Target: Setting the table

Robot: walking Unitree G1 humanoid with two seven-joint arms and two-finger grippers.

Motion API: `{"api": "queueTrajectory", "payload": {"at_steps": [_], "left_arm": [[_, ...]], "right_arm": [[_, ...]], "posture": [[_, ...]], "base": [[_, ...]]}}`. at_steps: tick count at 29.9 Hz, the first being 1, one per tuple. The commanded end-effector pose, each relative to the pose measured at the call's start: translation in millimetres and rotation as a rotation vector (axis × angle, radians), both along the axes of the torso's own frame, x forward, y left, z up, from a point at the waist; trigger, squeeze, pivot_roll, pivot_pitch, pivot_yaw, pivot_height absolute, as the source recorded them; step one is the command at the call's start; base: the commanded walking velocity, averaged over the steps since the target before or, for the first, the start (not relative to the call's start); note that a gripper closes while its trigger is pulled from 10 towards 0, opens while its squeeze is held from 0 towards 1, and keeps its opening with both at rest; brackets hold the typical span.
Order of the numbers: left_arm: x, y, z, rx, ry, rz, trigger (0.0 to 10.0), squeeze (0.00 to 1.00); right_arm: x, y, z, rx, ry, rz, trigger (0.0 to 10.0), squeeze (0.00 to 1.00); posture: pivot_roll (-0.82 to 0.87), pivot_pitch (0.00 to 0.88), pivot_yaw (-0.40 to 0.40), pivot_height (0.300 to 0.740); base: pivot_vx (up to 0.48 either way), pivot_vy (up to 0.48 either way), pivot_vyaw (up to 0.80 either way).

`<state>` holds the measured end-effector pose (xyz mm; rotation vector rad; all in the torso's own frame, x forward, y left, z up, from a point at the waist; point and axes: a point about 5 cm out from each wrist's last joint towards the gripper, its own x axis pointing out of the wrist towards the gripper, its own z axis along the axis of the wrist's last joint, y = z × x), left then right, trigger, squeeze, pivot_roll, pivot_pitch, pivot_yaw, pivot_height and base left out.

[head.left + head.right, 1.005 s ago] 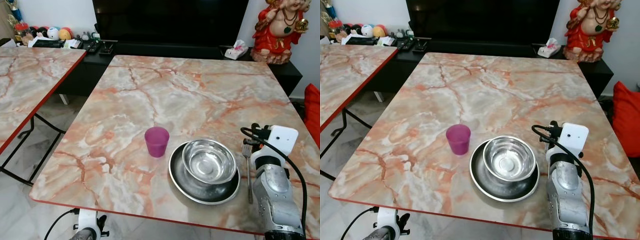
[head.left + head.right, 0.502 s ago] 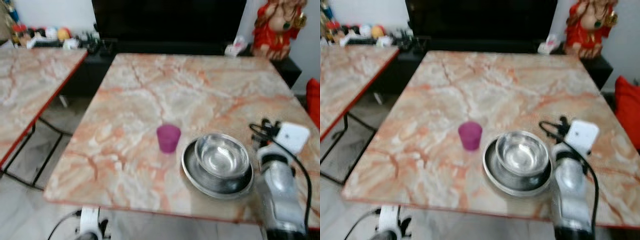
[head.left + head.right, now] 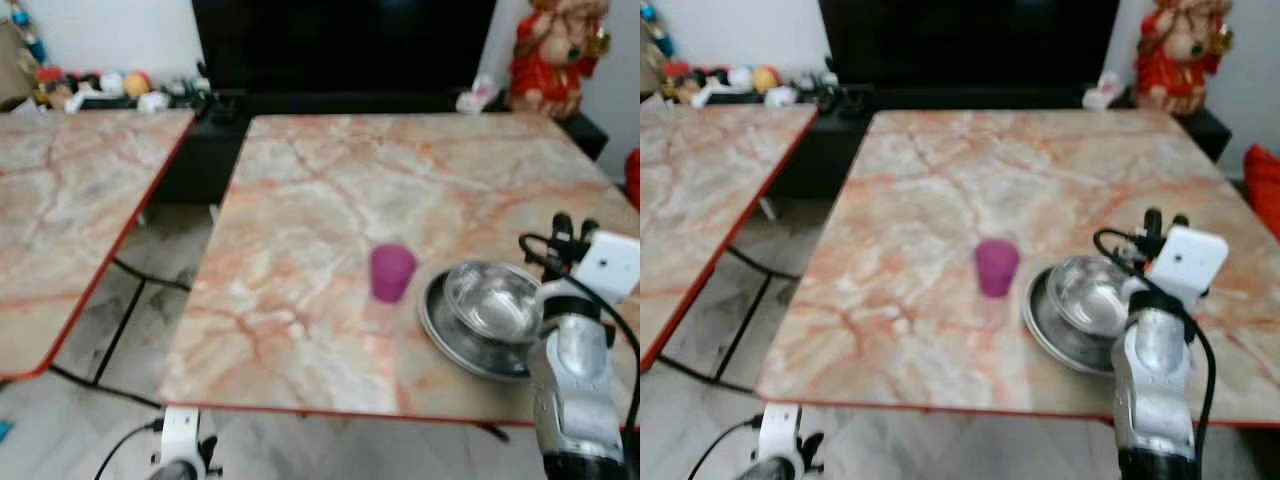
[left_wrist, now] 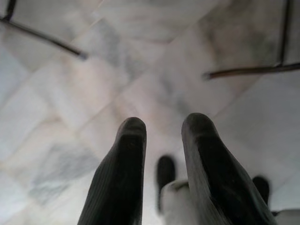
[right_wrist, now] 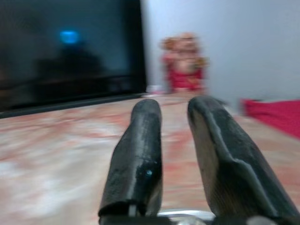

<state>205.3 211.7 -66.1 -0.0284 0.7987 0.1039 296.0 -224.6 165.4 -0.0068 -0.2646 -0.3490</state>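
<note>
- Four pieces sit on the marble surface (image 3: 330,200): purple cup (image 3: 391,272) beside steel bowl (image 3: 493,301) nested in plate (image 3: 450,335), fork hidden by the right arm.
- Right gripper (image 5: 176,154): jaws narrowly parted, empty, raised beside the bowl.
- Left gripper (image 4: 164,154): jaws narrowly parted, idle above floor (image 4: 93,84).
- Risk: right arm could nudge the stack.

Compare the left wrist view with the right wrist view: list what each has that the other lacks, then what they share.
Left wrist view: the left gripper hangs over pale marble floor tiles, crossed by dark metal bars.

Right wrist view: the right gripper points across the orange-veined tabletop toward a dark screen, a red figurine and something red at the side.

Both: two black fingers slightly apart, holding nothing, and blurred surroundings.
</note>
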Motion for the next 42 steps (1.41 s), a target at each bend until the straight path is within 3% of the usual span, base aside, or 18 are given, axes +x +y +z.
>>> {"api": "queueTrajectory", "payload": {"at_steps": [1,42], "left_arm": [[-4.9,0.6,-3.1,-0.001,0.025,0.011,10.0,0.0],[-4.7,0.1,-3.2,-0.006,0.025,0.02,10.0,0.0]], "right_arm": [[-1.2,-2.3,7.2,-0.023,-0.033,-0.008,10.0,0.0],[3.6,14.9,12.8,-0.069,-0.046,0.09,10.0,0.0]], "posture": [[0.06,0.0,0.001,0.74],[0.06,0.0,0.0,0.74]], "base": [[0.0,0.356,0.0],[0.0,0.359,0.0]]}}
